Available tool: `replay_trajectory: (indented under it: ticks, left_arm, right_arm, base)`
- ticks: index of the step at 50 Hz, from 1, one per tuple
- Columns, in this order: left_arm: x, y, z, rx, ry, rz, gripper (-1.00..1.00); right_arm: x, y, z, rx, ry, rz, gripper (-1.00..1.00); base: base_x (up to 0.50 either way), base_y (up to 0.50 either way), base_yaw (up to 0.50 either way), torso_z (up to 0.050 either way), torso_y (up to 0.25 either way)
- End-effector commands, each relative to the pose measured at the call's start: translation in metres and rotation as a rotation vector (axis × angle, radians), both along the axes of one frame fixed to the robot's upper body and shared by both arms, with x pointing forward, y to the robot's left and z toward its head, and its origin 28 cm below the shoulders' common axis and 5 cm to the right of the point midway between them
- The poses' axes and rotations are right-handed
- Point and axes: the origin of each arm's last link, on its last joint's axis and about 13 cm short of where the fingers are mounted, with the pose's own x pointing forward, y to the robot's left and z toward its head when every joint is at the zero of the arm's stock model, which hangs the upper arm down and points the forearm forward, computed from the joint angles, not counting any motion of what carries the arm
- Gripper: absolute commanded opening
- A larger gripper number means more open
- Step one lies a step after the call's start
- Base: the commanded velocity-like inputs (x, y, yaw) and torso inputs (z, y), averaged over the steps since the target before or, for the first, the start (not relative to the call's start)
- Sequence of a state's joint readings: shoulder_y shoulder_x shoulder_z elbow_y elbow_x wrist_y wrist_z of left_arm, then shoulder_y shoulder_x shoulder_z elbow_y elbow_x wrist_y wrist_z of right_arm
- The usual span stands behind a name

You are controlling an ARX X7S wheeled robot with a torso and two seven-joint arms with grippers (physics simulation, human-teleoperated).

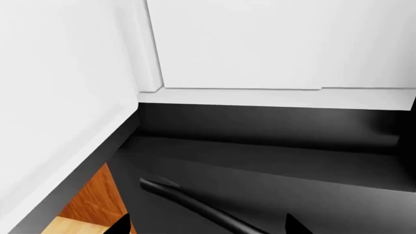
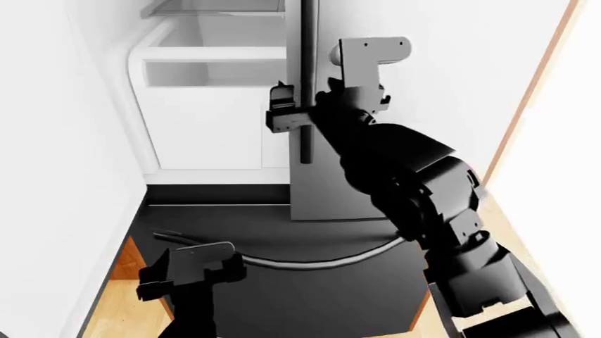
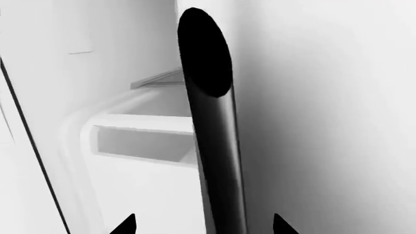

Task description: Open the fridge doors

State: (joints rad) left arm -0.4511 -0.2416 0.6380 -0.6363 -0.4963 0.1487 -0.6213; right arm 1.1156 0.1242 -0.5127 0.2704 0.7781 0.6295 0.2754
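Observation:
The right fridge door point(image 2: 413, 63) is a grey panel with a black vertical bar handle point(image 2: 305, 70). My right gripper point(image 2: 281, 118) is at that handle. In the right wrist view the bar point(image 3: 217, 146) runs between the spread fingertips point(image 3: 123, 226), so the right gripper point(image 3: 202, 228) is open around it. On the left a tall white face point(image 2: 56, 141), seemingly the left door's inner side, stands swung out, and white fridge shelves point(image 2: 211, 91) show. My left gripper point(image 2: 179, 278) hangs low and open with nothing in it, in front of the dark drawer front point(image 1: 273, 165).
The wide dark drawer front point(image 2: 310, 239) has a curved handle point(image 2: 300, 262) point(image 1: 195, 207) just ahead of the left gripper point(image 1: 208, 226). A wooden cabinet edge point(image 2: 537, 91) borders the right side. Wooden floor point(image 2: 112, 303) shows beside the drawer.

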Motion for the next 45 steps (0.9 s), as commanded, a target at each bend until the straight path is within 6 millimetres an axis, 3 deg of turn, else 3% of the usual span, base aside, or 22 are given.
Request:
replay_trajectory:
  ticks: [1, 45]
  left_arm:
    - [0.0005, 0.0003, 0.0, 0.003, -0.002, 0.002, 1.0]
    - [0.0022, 0.0009, -0.0009, -0.001, 0.009, 0.022, 1.0]
  right_arm:
    - [0.0177, 0.0014, -0.0054, 0.078, 0.032, -0.063, 1.0]
    - [0.0236, 0.0022, -0.0061, -0.001, 0.043, -0.075, 1.0]
  base:
    - [0.0, 0.0, 0.0, 0.0, 0.0]
    - [0.0, 0.0, 0.0, 0.0, 0.0]
